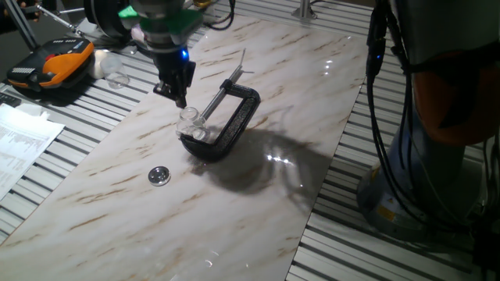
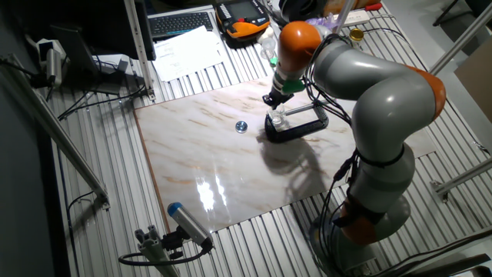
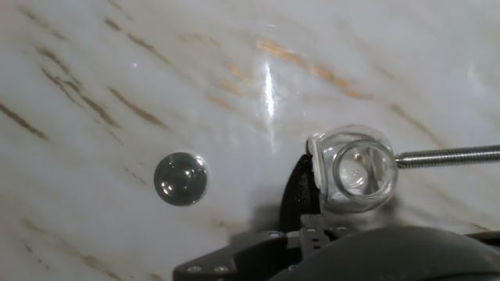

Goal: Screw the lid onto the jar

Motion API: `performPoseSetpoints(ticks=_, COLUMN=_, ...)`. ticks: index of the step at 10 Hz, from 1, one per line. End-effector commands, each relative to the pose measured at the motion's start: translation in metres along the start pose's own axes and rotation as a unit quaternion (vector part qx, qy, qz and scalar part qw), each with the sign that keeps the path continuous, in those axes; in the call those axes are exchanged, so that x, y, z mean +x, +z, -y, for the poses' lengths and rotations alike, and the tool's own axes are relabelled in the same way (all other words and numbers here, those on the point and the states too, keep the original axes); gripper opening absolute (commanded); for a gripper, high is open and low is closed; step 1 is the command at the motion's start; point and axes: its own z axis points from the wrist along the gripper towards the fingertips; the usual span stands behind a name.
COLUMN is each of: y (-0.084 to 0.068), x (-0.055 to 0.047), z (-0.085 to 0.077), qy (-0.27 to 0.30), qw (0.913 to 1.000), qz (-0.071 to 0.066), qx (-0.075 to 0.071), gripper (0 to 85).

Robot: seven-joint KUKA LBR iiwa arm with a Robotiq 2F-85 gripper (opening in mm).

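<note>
The jar (image 1: 190, 122) is small and clear, and stands with its open mouth up, held in a black C-clamp (image 1: 237, 117). In the hand view the jar (image 3: 355, 168) shows from above, with the clamp's screw rod (image 3: 447, 156) against its side. The silvery lid (image 1: 159, 176) lies flat on the marble table, left of the jar and apart from it; it also shows in the hand view as the lid (image 3: 180, 179). My gripper (image 1: 180, 100) hangs just above and behind the jar, with nothing seen in it. Its fingers form one dark mass, so their gap is hidden.
An orange and black device (image 1: 51, 66) and papers (image 1: 23, 136) lie at the left beyond the marble slab (image 1: 258, 203). Slatted metal table (image 1: 367, 242) surrounds the slab. In the other fixed view, cables and a blue-tipped tool (image 2: 184, 221) lie near the front edge.
</note>
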Motion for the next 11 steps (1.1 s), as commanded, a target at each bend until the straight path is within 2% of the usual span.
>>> performPoseSetpoints(ticks=1, y=0.004, x=0.001, z=-0.001, qy=0.002, qw=1.0000, qz=0.001, qx=0.000, gripper=0.0)
performPoseSetpoints(ticks=2, y=0.004, x=0.002, z=-0.002, qy=0.004, qw=1.0000, qz=0.000, qx=0.002, gripper=0.0)
performPoseSetpoints(ticks=4, y=0.006, x=0.006, z=-0.006, qy=0.008, qw=0.9998, qz=0.000, qx=0.019, gripper=0.0)
performPoseSetpoints(ticks=6, y=0.007, x=0.011, z=-0.010, qy=0.014, qw=0.9997, qz=-0.001, qx=0.021, gripper=0.0)
performPoseSetpoints(ticks=8, y=0.008, x=0.013, z=-0.012, qy=0.017, qw=0.9997, qz=-0.008, qx=0.018, gripper=0.0)
performPoseSetpoints(ticks=10, y=0.010, x=0.018, z=-0.016, qy=0.022, qw=0.9994, qz=-0.008, qx=0.026, gripper=0.0)
performPoseSetpoints(ticks=11, y=0.011, x=0.021, z=-0.018, qy=0.025, qw=0.9994, qz=-0.005, qx=0.023, gripper=0.0)
